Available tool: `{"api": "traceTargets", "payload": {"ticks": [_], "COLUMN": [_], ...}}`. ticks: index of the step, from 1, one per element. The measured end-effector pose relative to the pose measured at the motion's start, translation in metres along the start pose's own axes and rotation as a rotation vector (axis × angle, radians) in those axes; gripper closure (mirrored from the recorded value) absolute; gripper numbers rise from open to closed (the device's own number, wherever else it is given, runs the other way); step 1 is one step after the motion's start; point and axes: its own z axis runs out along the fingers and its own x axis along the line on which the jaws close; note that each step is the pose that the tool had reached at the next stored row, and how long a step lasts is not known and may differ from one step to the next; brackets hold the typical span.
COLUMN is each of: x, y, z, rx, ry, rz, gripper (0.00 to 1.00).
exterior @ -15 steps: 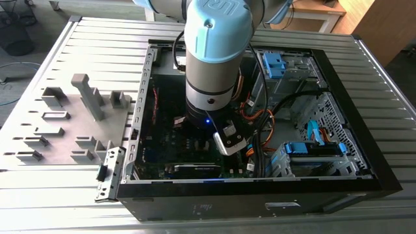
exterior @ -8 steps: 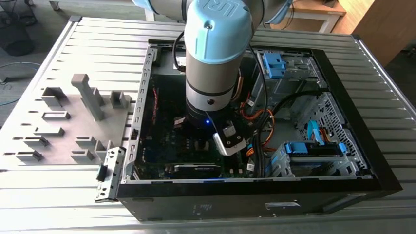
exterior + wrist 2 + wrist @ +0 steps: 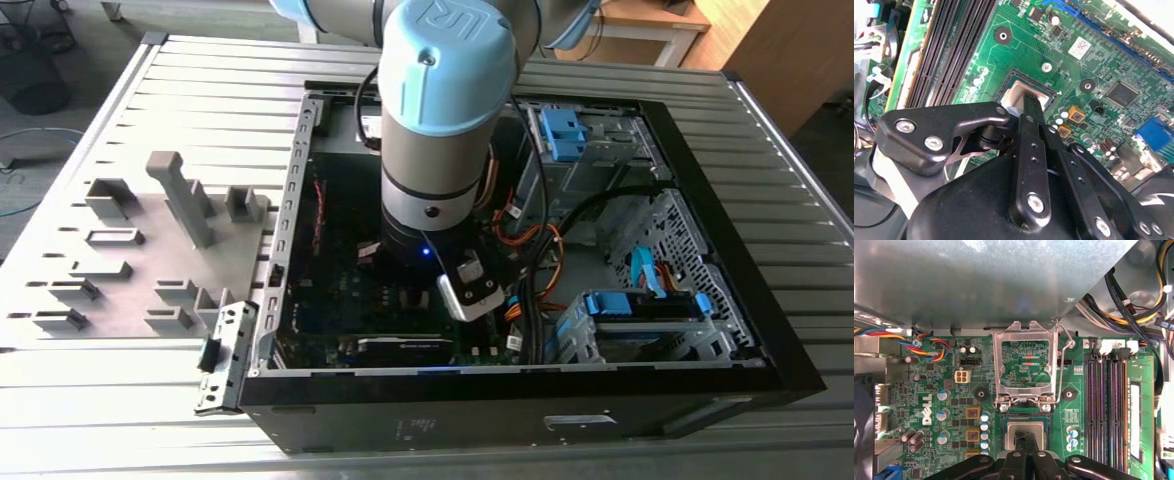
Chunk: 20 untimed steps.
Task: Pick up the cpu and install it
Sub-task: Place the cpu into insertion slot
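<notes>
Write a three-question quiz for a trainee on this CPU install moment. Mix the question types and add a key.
1. True or false: the socket has its metal retention frame swung open.
2. Where is the cpu?
A. At the open socket, under the end effector
B. On a grey block outside the case
C. On top of a drive cage
3. Fill in: in the exterior view, the grey holder blocks stand outside the computer case, on the exterior view's ___.

Key: 1 true; 2 A; 3 left.
</notes>
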Motion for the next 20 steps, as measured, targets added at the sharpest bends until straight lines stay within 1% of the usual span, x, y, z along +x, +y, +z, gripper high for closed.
{"api": "traceTargets", "payload": {"ticks": [2,15,17,20], "x": [0.0000,0.0000,0.0000,0.0000], "y": [0.0000,-0.0001,0.0001,0.0002], "z": [0.0016,0.0024,0.0011,-0.0040], "rx": [0.0001,0.0001,-0.0010,-0.0001], "ry": [0.0001,0.0001,-0.0004,0.0000], "rz": [0.000,0.000,0.000,0.000], "gripper": [0.89,0.89,0.89,0.89]}}
